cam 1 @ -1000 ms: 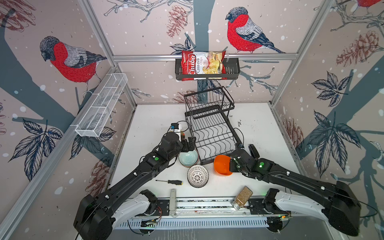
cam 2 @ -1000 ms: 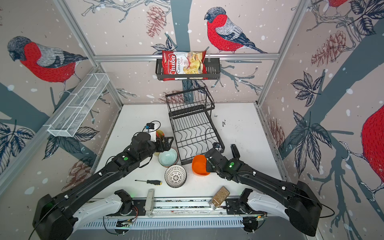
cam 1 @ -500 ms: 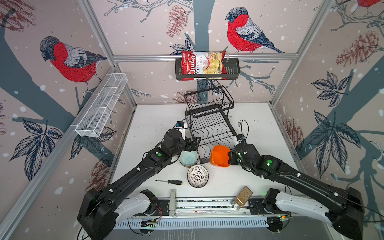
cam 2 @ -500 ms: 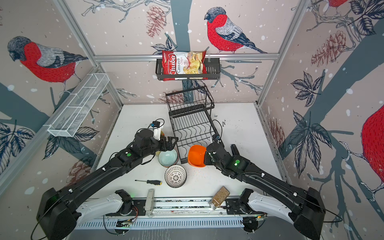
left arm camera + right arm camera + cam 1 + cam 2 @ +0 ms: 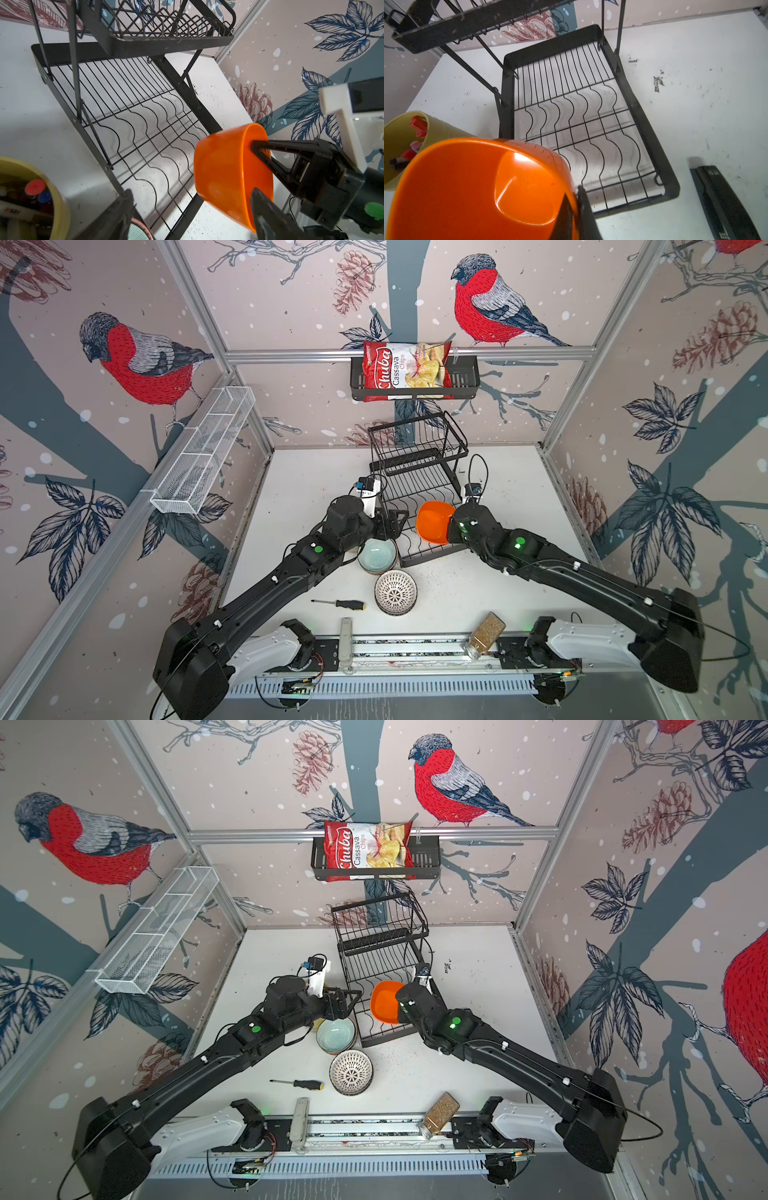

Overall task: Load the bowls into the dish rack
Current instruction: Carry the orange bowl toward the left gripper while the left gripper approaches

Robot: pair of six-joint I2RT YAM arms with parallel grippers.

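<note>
My right gripper (image 5: 451, 526) is shut on the rim of the orange bowl (image 5: 434, 520), holding it tilted over the near end of the black dish rack's (image 5: 415, 485) wavy lower tray. The right wrist view shows one finger inside the orange bowl (image 5: 467, 187) and one outside. My left gripper (image 5: 392, 522) is open and empty at the rack's front left corner, just above the pale teal bowl (image 5: 377, 556). A white-black lattice bowl (image 5: 395, 591) stands in front of the teal one. In the left wrist view the orange bowl (image 5: 224, 172) hangs over the rack (image 5: 145, 124).
A yellow cup (image 5: 60, 203) of markers stands left of the rack, under my left arm. A screwdriver (image 5: 345, 604) and a jar (image 5: 484, 632) lie near the front edge. A black object (image 5: 724, 203) lies right of the rack. The chips basket (image 5: 411, 373) hangs behind.
My right gripper has carried the orange bowl from the table in front of the rack up over the lower tray. My left gripper has moved right, toward the rack's corner.
</note>
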